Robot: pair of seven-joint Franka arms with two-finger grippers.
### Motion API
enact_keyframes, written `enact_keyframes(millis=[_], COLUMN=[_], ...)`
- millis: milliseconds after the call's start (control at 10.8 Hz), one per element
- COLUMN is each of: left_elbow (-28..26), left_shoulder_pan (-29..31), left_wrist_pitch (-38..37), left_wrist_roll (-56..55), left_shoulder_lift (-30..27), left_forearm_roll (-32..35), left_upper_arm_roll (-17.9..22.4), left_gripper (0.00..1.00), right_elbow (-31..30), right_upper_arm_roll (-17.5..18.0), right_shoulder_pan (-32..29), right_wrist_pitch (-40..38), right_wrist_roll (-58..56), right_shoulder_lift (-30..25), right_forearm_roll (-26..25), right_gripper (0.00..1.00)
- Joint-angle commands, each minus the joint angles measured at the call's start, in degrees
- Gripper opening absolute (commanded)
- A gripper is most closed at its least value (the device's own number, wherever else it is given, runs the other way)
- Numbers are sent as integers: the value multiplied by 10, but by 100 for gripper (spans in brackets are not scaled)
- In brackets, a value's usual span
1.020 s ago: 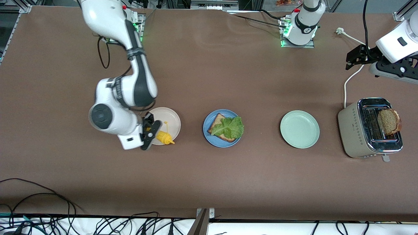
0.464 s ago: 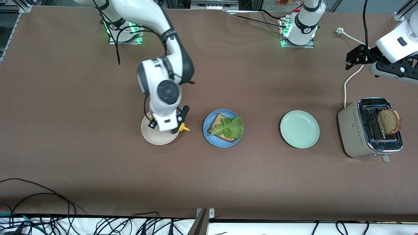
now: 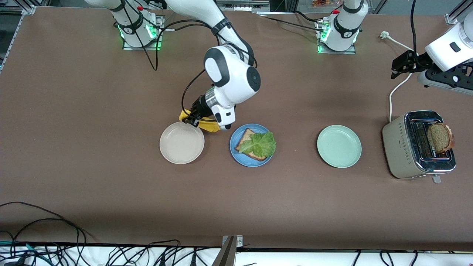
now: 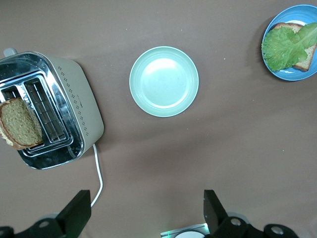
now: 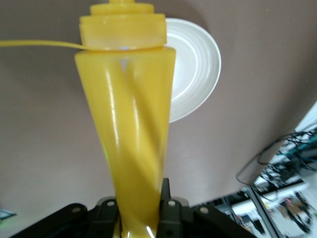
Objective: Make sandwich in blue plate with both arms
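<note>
One yellow bottle (image 3: 201,124) lifted off cream plate (image 3: 181,142), right gripper (image 3: 195,115) gripping

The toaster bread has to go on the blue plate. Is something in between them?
Yes. The mint-green plate lies on the table between the toaster, with its bread slice, and the blue plate. It is flat and empty, so carrying the bread over it should be easy.

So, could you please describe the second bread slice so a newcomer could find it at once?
Find the toaster at the left arm's end of the table. The bread slice stands in its slot, brown and bare, unlike the lettuce-topped slice.
</note>
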Motion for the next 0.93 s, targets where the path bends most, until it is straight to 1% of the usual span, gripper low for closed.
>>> enact_keyframes(millis=[0, 371, 556, 742, 835], left_elbow=[0, 0, 0, 0, 0], left_shoulder_pan=[0, 0, 0, -1, -1], left_wrist_pitch=[-6, -6, -6, -6, -6], left_wrist_roll=[1, 1, 1, 1, 1], left_shoulder_lift=[-5, -5, -5, -5, -5], left_forearm_roll=[-5, -5, -5, -5, -5], left_upper_arm_roll=[1, 1, 1, 1, 2], left_gripper=[100, 100, 100, 100, 100], right_elbow=[43, 47, 48, 50, 54], right_upper_arm_roll=[-12, -12, -15, -41, -42], right_shoulder_pan=[16, 12, -1, -20, -37], right_wrist_pitch=[-40, -34, -19, 1, 5], right_wrist_roll=[-3, -7, -16, -30, -38], right_shoulder_lift=[52, 51, 45, 41, 38], right_forearm_roll=[-46, -44, -32, 58, 82], right_gripper=[0, 0, 0, 0, 0])
